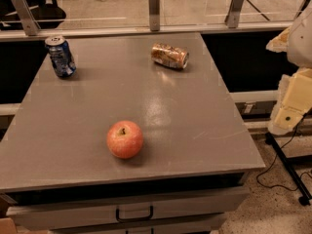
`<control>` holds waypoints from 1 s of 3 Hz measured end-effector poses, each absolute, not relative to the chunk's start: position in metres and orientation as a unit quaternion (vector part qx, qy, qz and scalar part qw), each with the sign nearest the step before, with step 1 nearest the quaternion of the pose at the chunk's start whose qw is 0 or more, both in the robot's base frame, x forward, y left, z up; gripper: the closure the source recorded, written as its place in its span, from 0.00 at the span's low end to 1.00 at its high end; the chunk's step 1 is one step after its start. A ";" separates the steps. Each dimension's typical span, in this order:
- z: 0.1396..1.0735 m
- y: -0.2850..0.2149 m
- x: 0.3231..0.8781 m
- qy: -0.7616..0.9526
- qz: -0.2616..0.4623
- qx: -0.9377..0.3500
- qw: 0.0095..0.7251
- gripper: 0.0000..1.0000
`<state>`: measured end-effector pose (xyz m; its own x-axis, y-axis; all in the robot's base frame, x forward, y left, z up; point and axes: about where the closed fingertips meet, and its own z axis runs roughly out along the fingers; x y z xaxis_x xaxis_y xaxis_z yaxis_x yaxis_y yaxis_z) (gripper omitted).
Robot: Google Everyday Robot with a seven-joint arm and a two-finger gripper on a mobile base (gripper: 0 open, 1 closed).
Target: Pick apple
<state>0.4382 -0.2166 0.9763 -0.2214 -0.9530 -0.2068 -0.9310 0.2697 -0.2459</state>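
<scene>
So the apple is sitting on the gray surface, toward the near edge and a bit left of the middle, stem dimple facing up. It's red-pink with pale speckles. Two cans are way at the back: a blue can standing upright by the far left corner, and a gold-brown can lying on its side (looks dented) near the far middle. Both are well apart from the apple and from each other. The end effector is off at the right side of the view, a cream-colored chunk past the surface's right edge, well away from the apple. It's wide open. Under the surface there's a drawer with a dark handle, and a black cable runs over the speckled floor on the right.
</scene>
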 end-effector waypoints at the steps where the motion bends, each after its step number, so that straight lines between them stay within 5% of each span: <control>1: 0.976 -0.217 0.438 0.781 -0.035 -0.603 0.159 0.00; 3: 0.948 -0.155 0.453 0.752 0.034 -0.632 0.183 0.00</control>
<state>0.4527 -0.1555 0.9476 -0.1338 -0.9388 -0.3175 -0.9635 0.1982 -0.1797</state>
